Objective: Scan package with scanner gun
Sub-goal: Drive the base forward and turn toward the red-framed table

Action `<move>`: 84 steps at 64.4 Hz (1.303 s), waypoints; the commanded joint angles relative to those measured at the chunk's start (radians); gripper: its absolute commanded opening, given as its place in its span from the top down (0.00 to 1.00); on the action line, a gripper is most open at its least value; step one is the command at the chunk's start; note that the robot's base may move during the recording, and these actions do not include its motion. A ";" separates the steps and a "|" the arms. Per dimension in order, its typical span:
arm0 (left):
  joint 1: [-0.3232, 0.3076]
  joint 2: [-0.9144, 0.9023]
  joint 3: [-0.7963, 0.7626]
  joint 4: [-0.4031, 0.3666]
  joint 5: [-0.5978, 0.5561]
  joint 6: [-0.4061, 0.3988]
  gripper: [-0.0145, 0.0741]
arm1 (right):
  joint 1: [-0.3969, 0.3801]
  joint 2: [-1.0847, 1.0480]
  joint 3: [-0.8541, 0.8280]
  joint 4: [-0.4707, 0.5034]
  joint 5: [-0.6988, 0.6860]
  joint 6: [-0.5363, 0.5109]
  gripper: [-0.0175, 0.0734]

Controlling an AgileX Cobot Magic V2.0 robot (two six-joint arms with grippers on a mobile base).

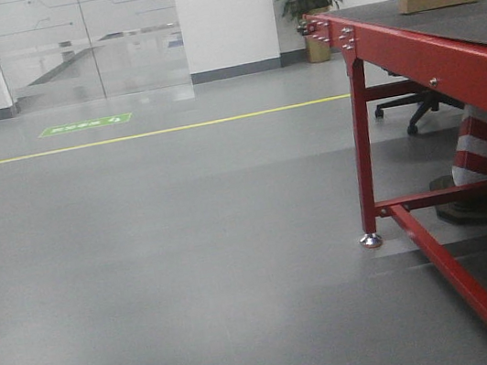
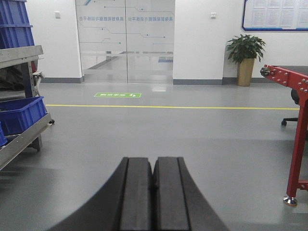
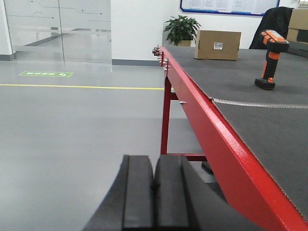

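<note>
Upright stands the orange-handled scanner gun (image 3: 269, 61); left claw (image 2: 154, 164), right claw (image 3: 154, 162) both pressed together.

Tan package (image 3: 211, 48), orange-black scanner gun (image 3: 271, 60)

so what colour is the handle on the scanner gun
The scanner gun has an orange handle; it shows best in the right wrist view.

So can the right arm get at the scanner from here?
Probably not yet. The scanner stands upright far across the table, while the right arm's shut fingers hang outside its red rail. Nothing on the table blocks the way.
</note>
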 commanded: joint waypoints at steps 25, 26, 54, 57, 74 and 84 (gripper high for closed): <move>0.004 -0.004 -0.002 -0.005 -0.018 -0.005 0.96 | 0.000 -0.003 0.000 -0.003 -0.021 -0.004 0.99; 0.004 -0.004 -0.002 -0.005 -0.018 -0.005 0.96 | 0.000 -0.003 0.000 -0.003 -0.021 -0.004 0.99; 0.004 -0.004 -0.002 -0.005 -0.018 -0.005 0.96 | 0.000 -0.003 0.000 -0.003 -0.021 -0.004 0.99; 0.004 -0.004 -0.002 -0.005 -0.018 -0.005 0.96 | 0.000 -0.003 0.000 -0.003 -0.021 -0.004 0.99; 0.004 -0.004 -0.002 -0.005 -0.018 -0.005 0.96 | -0.003 -0.003 0.000 -0.003 -0.021 -0.004 0.99; 0.004 -0.004 -0.002 -0.005 -0.018 -0.005 0.96 | -0.003 -0.003 0.000 -0.003 -0.021 -0.004 0.99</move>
